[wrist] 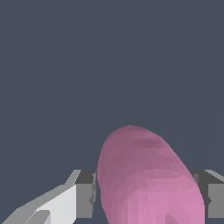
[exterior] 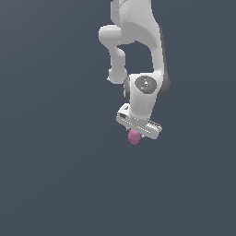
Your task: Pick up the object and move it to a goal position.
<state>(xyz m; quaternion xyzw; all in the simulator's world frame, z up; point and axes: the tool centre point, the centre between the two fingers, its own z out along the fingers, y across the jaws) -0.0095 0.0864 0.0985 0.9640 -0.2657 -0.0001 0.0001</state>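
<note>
Right now your pincer (exterior: 136, 134) points downward from the end of the white arm (exterior: 138, 41), and the pink object (exterior: 134, 137) sits between its fingers. In the exterior view you see the arm come in from the top of the picture, bend through its joints and end in the broad white hand, which is tilted so that its end toward the exterior view's right hangs a little lower. The pink blob pokes out just beneath that hand, near its middle, slightly toward the exterior view's left, and it is much narrower than the hand is wide.

Look at the wrist view and you get the closer reading: the object (wrist: 146, 179) fills the space between the two grey fingertips (wrist: 85, 194), a smooth, rounded, elongated pink-magenta lump reaching away from the camera. One fingertip lies flush against one flank of it, and the other fingertip meets the opposite flank, so your pincer is pinching the object across its narrow width. A white part of the finger body shows just outside the first pad.

Behind everything you have only a plain dark blue-grey background in both views. You cannot tell from either picture whether the object touches any surface below, since no shadow, edge or table line shows around it.
</note>
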